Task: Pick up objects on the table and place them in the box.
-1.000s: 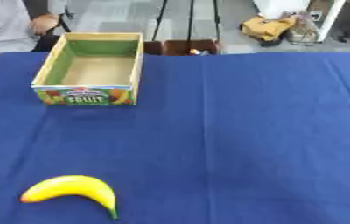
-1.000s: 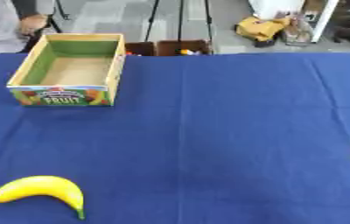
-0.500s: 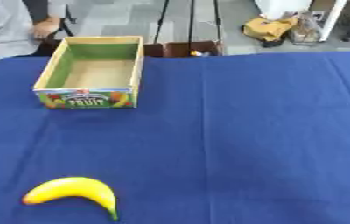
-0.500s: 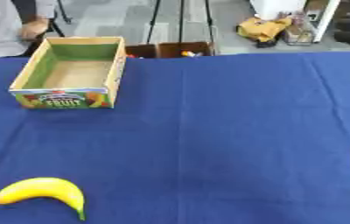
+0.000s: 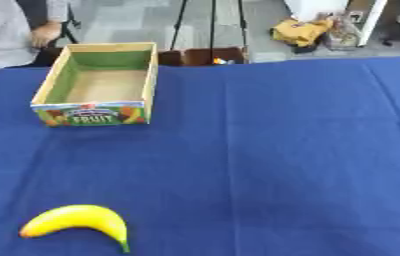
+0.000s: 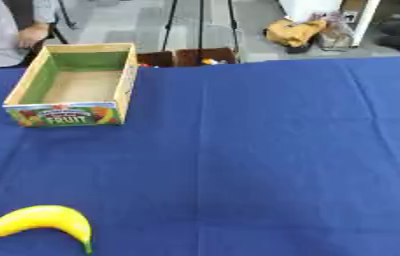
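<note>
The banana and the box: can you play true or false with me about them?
1. The banana lies on the blue tablecloth. True.
2. The banana is inside the box. False: it lies near the front edge, far from the box.
3. The box has nothing in it. True.
4. The box lies tipped on its side. False: it stands upright, open at the top.
5. A robot hand holds the banana. False: nothing touches it.

Yellow banana [image 5: 77, 219]; green-lined box [image 5: 99, 83]; blue tablecloth [image 5: 273, 150].

One banana [image 5: 77, 220]; one box [image 5: 98, 85] — on one table [image 5: 282, 150].
</note>
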### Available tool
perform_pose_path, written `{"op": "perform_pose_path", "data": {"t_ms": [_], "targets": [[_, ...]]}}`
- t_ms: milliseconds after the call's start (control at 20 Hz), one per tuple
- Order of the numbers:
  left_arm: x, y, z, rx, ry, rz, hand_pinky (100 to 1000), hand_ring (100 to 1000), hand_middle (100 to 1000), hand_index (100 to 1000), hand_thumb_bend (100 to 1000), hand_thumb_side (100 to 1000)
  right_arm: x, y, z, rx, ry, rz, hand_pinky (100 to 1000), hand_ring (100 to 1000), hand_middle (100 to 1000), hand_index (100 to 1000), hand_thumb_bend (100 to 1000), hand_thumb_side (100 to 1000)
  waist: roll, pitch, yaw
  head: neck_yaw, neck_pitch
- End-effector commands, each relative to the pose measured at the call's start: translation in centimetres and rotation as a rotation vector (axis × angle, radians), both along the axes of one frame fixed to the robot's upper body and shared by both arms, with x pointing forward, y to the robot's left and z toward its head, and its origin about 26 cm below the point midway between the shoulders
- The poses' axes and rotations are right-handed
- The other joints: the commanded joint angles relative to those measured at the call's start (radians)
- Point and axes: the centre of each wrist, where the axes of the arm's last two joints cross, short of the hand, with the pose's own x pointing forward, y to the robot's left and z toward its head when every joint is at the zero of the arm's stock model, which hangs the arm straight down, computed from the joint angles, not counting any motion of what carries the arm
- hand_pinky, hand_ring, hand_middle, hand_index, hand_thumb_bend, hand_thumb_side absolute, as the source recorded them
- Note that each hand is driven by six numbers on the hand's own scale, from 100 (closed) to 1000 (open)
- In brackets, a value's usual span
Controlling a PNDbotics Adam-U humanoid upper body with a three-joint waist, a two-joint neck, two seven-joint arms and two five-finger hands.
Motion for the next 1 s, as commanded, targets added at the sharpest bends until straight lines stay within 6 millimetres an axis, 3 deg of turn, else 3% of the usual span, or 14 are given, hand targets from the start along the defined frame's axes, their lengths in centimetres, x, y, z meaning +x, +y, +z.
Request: {"op": "perform_pose_path", "data": {"t_ms": [50,350,450,500,750,850,1000], "targets": [[0.0,0.6,1.0,0.182,0.037,0.069,757,907,923,1000,100,908,0.0,0.0,0.8,-0.027,-0.016,0.011,803,876,765,869,100,1000,-0.003,-0.019,-0.005,0.013,-0.009],[-0.7,-0.2,0.6,0.436,0.130,0.139,832,949,954,1000,127,894,0.0,0.1,0.8,-0.026,-0.012,0.023,804,876,765,870,100,1000,-0.007,-0.018,-0.015,0.023,-0.007],[-1.0,-0.8,0.4,0.472,0.168,0.136,856,961,963,1000,208,897,0.0,0.1,0.8,-0.026,-0.012,0.025,804,876,765,870,100,1000,-0.006,-0.018,-0.016,0.026,-0.007],[-1.2,-1.1,0.3,0.488,0.201,0.128,865,966,967,1000,292,915,0.0,0.2,0.8,-0.027,-0.011,0.026,804,876,764,870,100,1000,-0.006,-0.019,-0.017,0.026,-0.008],[-4.9,-2.8,6.3,0.726,0.515,0.037,885,979,986,1000,435,929,-0.1,0.0,0.7,-0.026,-0.007,0.020,803,876,764,870,100,1000,-0.009,-0.022,-0.008,0.018,-0.010],[-5.6,-2.7,7.3,0.785,0.585,0.016,896,987,994,1000,480,914,-0.1,0.0,0.7,-0.027,-0.006,0.019,804,876,764,870,100,1000,-0.010,-0.022,-0.005,0.018,-0.013],[-5.8,-2.4,7.3,0.830,0.625,-0.002,884,977,975,1000,503,867,-0.1,0.0,0.7,-0.028,-0.006,0.020,803,876,764,870,100,1000,-0.011,-0.022,-0.001,0.016,-0.021]]}}
